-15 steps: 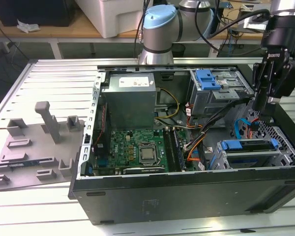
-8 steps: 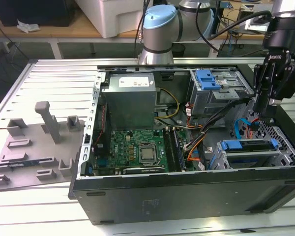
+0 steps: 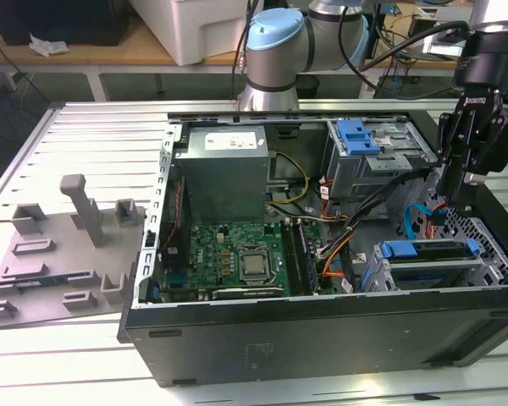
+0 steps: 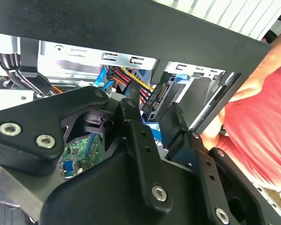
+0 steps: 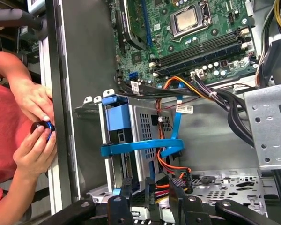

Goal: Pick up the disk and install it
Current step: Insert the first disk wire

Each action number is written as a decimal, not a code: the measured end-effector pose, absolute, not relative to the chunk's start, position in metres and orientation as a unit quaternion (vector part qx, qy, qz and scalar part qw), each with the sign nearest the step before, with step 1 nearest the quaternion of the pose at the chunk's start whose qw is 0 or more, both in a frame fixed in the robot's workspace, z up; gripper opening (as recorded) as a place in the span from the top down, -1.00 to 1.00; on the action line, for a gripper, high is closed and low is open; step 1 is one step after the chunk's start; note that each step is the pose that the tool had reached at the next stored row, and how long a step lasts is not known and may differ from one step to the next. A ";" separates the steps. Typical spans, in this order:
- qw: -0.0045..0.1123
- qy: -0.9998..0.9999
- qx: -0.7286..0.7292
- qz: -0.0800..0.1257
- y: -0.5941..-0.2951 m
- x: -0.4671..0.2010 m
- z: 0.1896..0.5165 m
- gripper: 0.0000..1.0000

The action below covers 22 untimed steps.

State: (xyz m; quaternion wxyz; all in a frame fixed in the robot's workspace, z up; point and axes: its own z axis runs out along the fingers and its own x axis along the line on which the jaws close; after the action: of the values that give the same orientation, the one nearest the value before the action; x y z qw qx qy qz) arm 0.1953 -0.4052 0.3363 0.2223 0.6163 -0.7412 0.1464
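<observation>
On the slatted table (image 3: 85,135), the disk (image 3: 430,250) seems already seated in the case (image 3: 322,338) at the exterior view's lower right, the gripper (image 3: 450,196) just above it, fingers apart and empty.

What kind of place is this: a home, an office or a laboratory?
Most likely a robotics laboratory or test workshop. A robot arm reaches into an open computer case lying on a slatted metal table, with a grey parts fixture beside it and a workbench behind.
</observation>
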 end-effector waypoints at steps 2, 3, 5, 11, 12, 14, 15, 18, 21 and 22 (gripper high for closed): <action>0.223 -0.743 0.614 0.146 -0.407 0.196 0.336 0.11; 0.223 -0.744 0.613 0.145 -0.408 0.196 0.336 0.11; 0.223 -0.745 0.612 0.145 -0.409 0.196 0.336 0.11; 0.224 -0.748 0.608 0.143 -0.410 0.197 0.336 0.11; 0.225 -0.748 0.607 0.143 -0.410 0.197 0.336 0.11; 0.225 -0.749 0.607 0.143 -0.410 0.197 0.336 0.11; 0.225 -0.749 0.607 0.143 -0.410 0.197 0.336 0.11; 0.225 -0.749 0.607 0.143 -0.410 0.198 0.336 0.11; 0.226 -0.749 0.607 0.143 -0.410 0.198 0.336 0.11; 0.226 -0.749 0.607 0.143 -0.410 0.198 0.336 0.11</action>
State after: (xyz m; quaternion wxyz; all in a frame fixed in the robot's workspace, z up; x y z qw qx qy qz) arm 0.1982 -0.4100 0.3363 0.2259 0.6067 -0.7486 0.1431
